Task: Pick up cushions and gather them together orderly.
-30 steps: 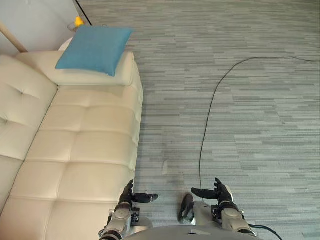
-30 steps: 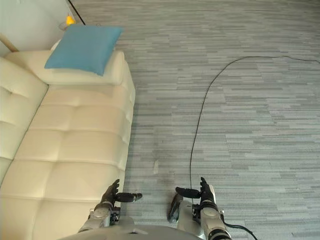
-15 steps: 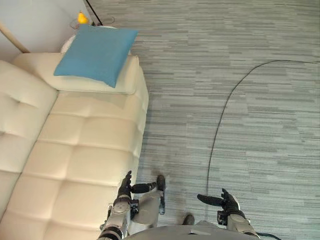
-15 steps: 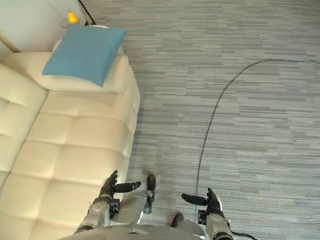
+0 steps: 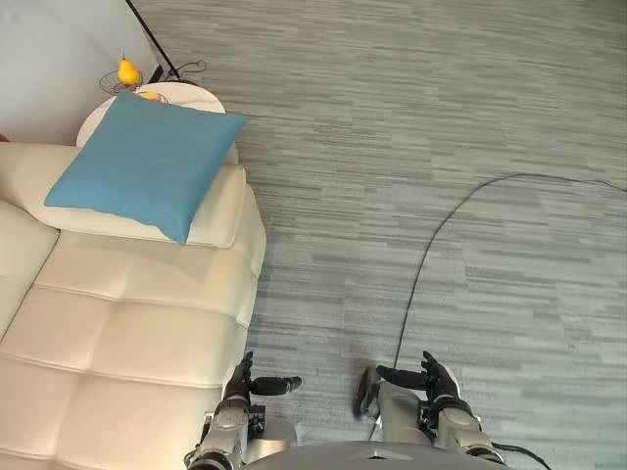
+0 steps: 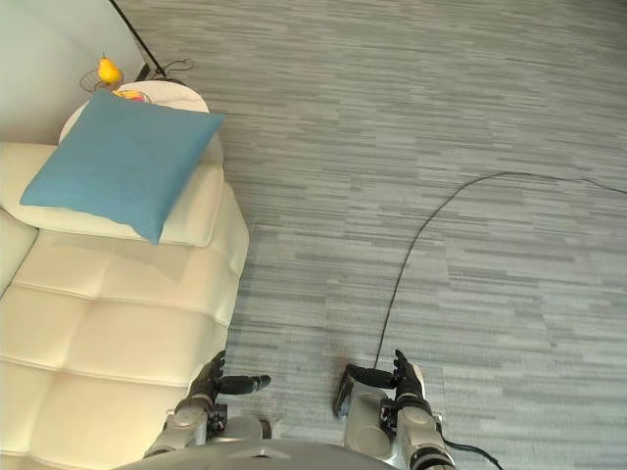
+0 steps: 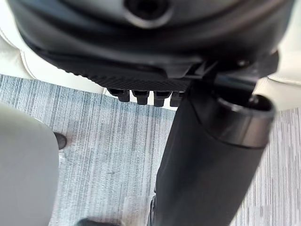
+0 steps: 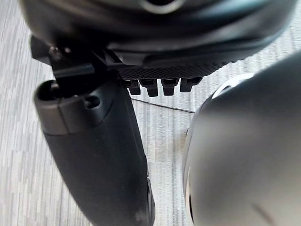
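Count on inspection: one blue cushion [image 5: 142,162], upper left. One cream sofa [image 5: 127,333], left side. One round white side table [image 5: 186,95], upper left. One yellow pear [image 5: 126,70], top left.

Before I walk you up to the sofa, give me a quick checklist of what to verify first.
1. Left hand free: ok, open and holding nothing, low by the front edge of the sofa.
2. Right hand free: ok, open and holding nothing, over the carpet.
3. Target found: ok, the blue cushion lies flat on the sofa's far armrest.
4. Cushion within reach: not ok, it lies well ahead of both hands.
5. Clearance behind it: ok, but the round side table with a yellow fruit stands right behind the cushion.
6. More cushions to gather: cannot tell, the sofa runs past the view's edge.
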Robot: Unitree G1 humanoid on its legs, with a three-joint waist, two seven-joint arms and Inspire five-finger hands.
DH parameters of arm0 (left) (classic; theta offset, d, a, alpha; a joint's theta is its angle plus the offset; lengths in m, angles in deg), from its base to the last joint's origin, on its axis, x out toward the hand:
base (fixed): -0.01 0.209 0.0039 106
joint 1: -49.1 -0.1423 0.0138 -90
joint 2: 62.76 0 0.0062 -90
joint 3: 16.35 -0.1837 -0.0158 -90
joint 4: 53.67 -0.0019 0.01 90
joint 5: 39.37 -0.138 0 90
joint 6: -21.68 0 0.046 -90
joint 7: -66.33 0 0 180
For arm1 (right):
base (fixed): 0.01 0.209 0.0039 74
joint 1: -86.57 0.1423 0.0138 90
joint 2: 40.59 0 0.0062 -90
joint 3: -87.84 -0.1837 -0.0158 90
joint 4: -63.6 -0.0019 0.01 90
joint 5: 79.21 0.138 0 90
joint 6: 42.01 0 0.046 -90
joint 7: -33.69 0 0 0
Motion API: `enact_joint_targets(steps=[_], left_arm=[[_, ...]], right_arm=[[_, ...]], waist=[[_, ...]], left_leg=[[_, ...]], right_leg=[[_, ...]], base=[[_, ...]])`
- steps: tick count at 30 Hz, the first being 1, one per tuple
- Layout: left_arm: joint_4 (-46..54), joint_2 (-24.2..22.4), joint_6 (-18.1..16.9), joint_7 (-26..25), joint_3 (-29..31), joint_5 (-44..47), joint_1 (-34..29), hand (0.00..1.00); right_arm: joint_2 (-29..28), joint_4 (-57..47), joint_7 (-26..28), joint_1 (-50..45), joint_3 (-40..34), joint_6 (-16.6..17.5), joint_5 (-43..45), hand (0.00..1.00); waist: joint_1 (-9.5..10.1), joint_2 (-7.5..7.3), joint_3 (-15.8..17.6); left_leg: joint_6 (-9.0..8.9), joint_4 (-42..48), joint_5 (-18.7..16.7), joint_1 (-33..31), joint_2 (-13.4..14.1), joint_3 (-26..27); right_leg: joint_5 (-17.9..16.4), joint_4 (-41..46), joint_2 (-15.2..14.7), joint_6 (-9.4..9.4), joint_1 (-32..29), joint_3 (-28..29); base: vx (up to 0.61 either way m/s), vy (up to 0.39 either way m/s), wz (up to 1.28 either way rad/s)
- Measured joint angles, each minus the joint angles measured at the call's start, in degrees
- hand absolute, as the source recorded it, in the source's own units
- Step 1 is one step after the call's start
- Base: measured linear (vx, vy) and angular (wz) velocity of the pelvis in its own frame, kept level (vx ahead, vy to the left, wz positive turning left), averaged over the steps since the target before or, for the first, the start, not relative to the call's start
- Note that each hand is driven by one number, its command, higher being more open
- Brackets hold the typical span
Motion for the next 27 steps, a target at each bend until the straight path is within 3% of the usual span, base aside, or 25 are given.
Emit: enact_joint_targets(steps=[2,3,4,5,6,7,8,9,11,12,13,14,16,17,19,20,21,24,26,27], left_arm=[[0.0,-0.45,0.05,0.02,-0.01,-0.03,0.21,1.0],[0.05,-0.69,0.06,0.03,-0.05,-0.04,0.14,1.0],[0.05,-0.72,0.11,0.02,-0.04,-0.04,-0.22,1.0],[0.08,-0.38,0.17,-0.01,0.0,0.15,-0.69,1.0],[-0.47,-1.17,0.29,-0.09,0.12,0.16,-0.56,1.0],[-0.45,-1.44,0.19,0.03,0.01,0.1,-0.57,1.0],[-0.35,-2.46,0.14,0.21,0.0,-0.02,-0.44,1.0],[-0.25,-2.6,0.11,0.23,0.0,-0.05,-0.38,1.0],[0.13,-2.87,0.05,0.32,0.14,-0.03,0.07,1.0],[0.37,-2.65,-0.21,0.33,0.28,-0.04,0.05,1.0],[0.58,-2.48,-0.27,0.34,0.6,-0.01,0.06,1.0],[2.01,-2.24,-0.54,0.3,0.59,-0.02,0.09,1.0],[3.02,-2.31,-0.72,0.38,0.56,-0.04,0.1,1.0],[3.57,-2.39,-0.84,0.69,0.57,-0.06,0.37,1.0],[3.57,-2.22,-0.82,0.93,0.59,-0.07,0.63,1.0],[3.53,-2.21,-0.83,0.93,0.56,-0.06,0.21,1.0],[3.3,-1.74,-0.81,0.91,0.56,-0.06,0.4,1.0],[3.25,-0.84,-0.78,1.25,0.61,0.15,0.76,1.0],[2.8,-0.76,-0.67,1.27,0.59,0.21,0.75,1.0],[2.38,-0.69,-0.51,1.23,0.57,0.74,0.45,1.0]], right_arm=[[0.39,-0.5,0.03,0.67,0.06,0.05,0.09,1.0],[0.72,-0.96,0.01,1.29,0.04,0.07,0.07,1.0],[0.77,-0.97,-0.01,1.44,0.09,0.07,0.07,1.0],[0.61,-0.85,-0.02,1.23,0.07,0.17,0.11,1.0],[1.23,-0.34,-0.03,1.82,0.01,0.04,0.07,1.0],[1.45,-0.27,-0.06,1.91,0.03,0.06,0.06,1.0],[1.61,-0.1,-0.13,2.1,-0.09,0.19,0.05,1.0],[1.84,0.11,-0.04,2.13,-0.09,-0.03,0.07,1.0],[2.42,0.53,-0.12,1.53,0.37,-0.26,0.18,1.0],[2.43,1.0,-0.27,1.33,0.36,-0.27,0.21,1.0],[2.37,1.95,-0.35,1.33,0.32,-0.31,0.26,1.0],[2.36,2.44,-0.42,1.44,0.08,-0.33,0.32,1.0],[2.39,2.36,-0.58,1.5,-0.12,-0.3,0.46,1.0],[2.16,2.39,-0.73,1.62,-0.21,-0.33,0.88,1.0],[1.6,2.4,-0.77,1.25,-0.27,-0.35,0.91,1.0],[1.08,2.32,-0.9,0.13,-0.17,-0.27,1.06,1.0],[0.46,2.34,-0.82,0.13,-0.12,-0.24,1.28,1.0],[-0.76,1.68,-0.64,0.41,-0.06,-0.18,1.17,1.0],[-1.31,1.63,-0.62,0.11,-0.07,-0.19,0.88,1.0],[-1.46,1.22,-0.38,0.19,-0.09,-0.26,-0.04,1.0]], waist=[[-0.66,0.91,0.48],[-1.09,1.68,1.03],[-1.31,1.79,1.07],[-1.68,1.17,0.68],[-1.14,3.32,0.72],[-0.93,3.79,0.36],[-1.41,4.93,-0.25],[-1.49,5.25,-0.3],[-1.43,6.25,0.43],[-0.94,6.64,0.5],[-0.31,5.93,0.71],[0.2,5.23,0.73],[0.54,4.98,0.82],[1.22,4.71,1.02],[1.33,4.16,1.36],[2.0,3.84,1.32],[2.05,2.66,0.88],[2.03,1.03,0.74],[1.94,0.98,0.72],[2.08,0.92,0.64]], left_leg=[[-0.16,-0.24,-0.12,0.59,1.81,-2.02],[-0.47,-0.82,-0.3,2.04,3.64,-3.26],[-1.2,-0.9,-0.72,2.69,4.21,-3.76],[-4.22,-0.77,-2.59,4.58,4.5,-5.4],[-5.18,-0.16,-3.64,5.38,6.95,-6.31],[-5.22,1.02,-3.6,4.87,7.37,-6.6],[-5.37,8.39,-3.52,1.42,8.66,-8.64],[-5.97,12.52,-3.15,-0.47,9.26,-9.14],[-8.06,33.09,-0.45,-9.63,13.12,-7.94],[-7.92,39.13,-1.78,-12.21,14.44,-5.45],[-7.35,42.19,-3.07,-14.74,14.95,-2.73],[-6.6,39.77,-4.38,-18.63,13.32,1.05],[-6.39,34.58,-4.54,-20.85,11.41,2.3],[-6.26,23.9,-3.91,-22.68,7.99,2.47],[-6.47,11.17,0.59,-22.72,4.63,2.64],[-5.33,2.97,11.65,-21.06,2.81,3.98],[-1.82,2.51,13.9,-20.16,1.48,4.37],[-0.32,5.75,10.26,-20.34,0.47,4.47],[0.06,7.2,7.68,-18.47,0.57,4.76],[0.29,7.0,5.82,-15.01,0.44,5.23]], right_leg=[[0.55,-10.06,2.4,0.03,-2.28,0.11],[3.59,-19.42,4.86,0.28,-3.45,1.93],[5.76,-23.37,5.8,0.56,-3.5,2.9],[16.38,-29.11,6.8,0.43,-2.69,5.64],[15.48,-26.43,8.3,-2.8,-2.32,5.04],[13.89,-25.65,8.7,-3.17,-2.53,4.96],[10.83,-24.63,9.19,-3.95,-1.83,2.87],[10.11,-25.15,9.5,-4.23,-0.87,2.04],[9.26,-31.2,12.37,-5.05,6.7,-0.97],[9.22,-33.59,13.47,-5.4,9.88,-1.62],[9.07,-35.79,13.96,-5.6,12.65,-2.09],[9.04,-38.76,13.84,-5.57,15.39,-2.63],[9.07,-40.16,13.68,-5.52,16.43,-2.9],[8.88,-42.05,13.31,-5.18,17.81,-3.42],[8.01,-43.33,12.5,-3.93,20.06,-4.38],[6.79,-45.25,12.26,-1.97,23.64,-4.94],[5.76,-45.75,10.96,-0.43,24.94,-5.21],[5.49,-42.92,9.22,0.92,24.95,-4.87],[4.78,-36.04,7.87,2.06,24.31,-3.91],[4.34,-23.99,5.7,2.8,21.48,-1.87]], base=[[0.52,-0.21,0.7],[0.47,-0.258,0.56],[0.57,-0.353,0.85],[0.5,-0.351,0.6],[0.5,-0.36,0.51],[0.49,-0.367,0.36],[0.37,-0.282,0.4],[0.45,-0.35,0.62],[0.41,-0.34,0.56],[0.38,-0.305,0.34],[0.41,-0.274,0.21],[0.4,-0.235,0.17],[0.32,-0.109,0.14],[0.33,-0.033,0.21],[0.36,0.007,0.27],[0.54,0.047,0.26],[0.47,0.044,0.22],[0.39,0.041,0.19],[0.39,0.128,0.06],[0.3,0.138,-0.09]])
